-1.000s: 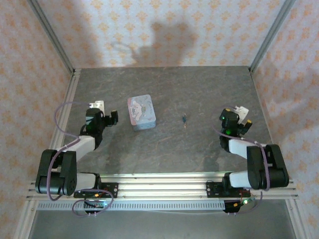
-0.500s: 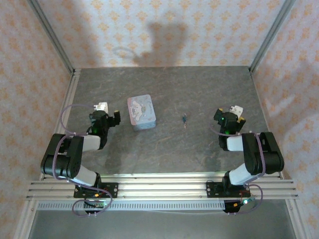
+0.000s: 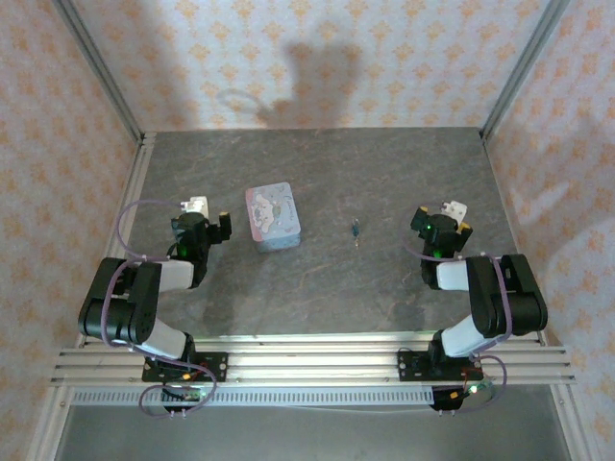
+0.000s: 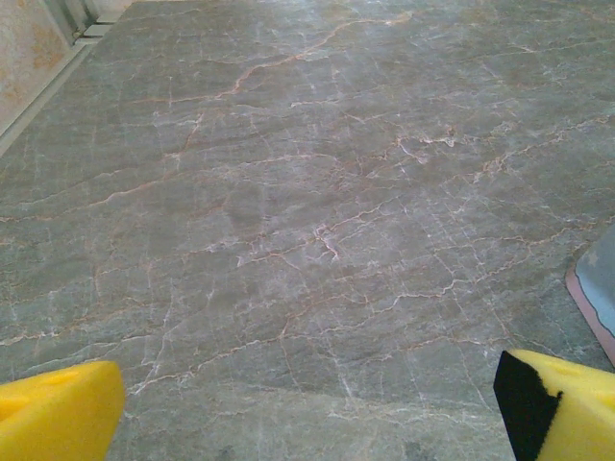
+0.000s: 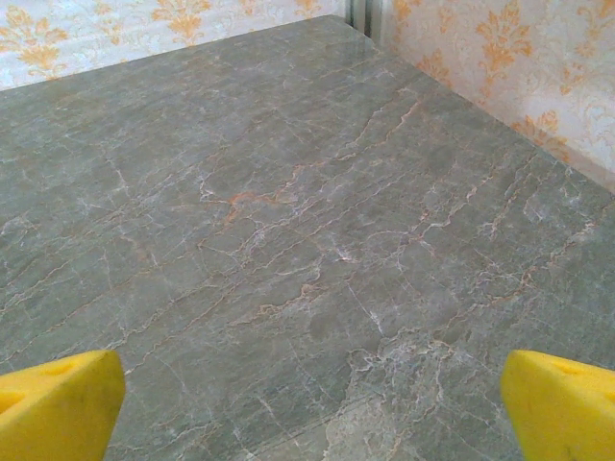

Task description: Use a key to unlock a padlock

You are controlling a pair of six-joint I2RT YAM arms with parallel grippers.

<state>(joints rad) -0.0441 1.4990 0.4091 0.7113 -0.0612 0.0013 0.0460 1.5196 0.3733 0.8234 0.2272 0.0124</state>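
Padlock and key haven't moved. The flat grey-lilac rounded-rectangle tin box with the pinkish rim lies face up on the grey veined stone-look tabletop (image 3: pixel 384 163), left of centre. The tiny dark teal padlock, with its key (image 3: pixel 356 229), lies on the bare table to its right, well apart from it.

Vs a second back, both arms have refolded: the elbow links that hung out over the front rail are now tucked in closer over the table, and the wrists have shifted slightly. Practically no motion since the half-second mark.

The left gripper (image 3: pixel 209 215) sits just left of the tin box without touching it, jaws spread wide and empty. In the left wrist view its yellow foam fingertips (image 4: pixel 58 411) sit in the lower corners with bare table between, and the tin box's pink edge shows at the right border.

The right gripper (image 3: pixel 445 215) is over the table's right side, well right of the key, likewise spread wide and holding nothing.
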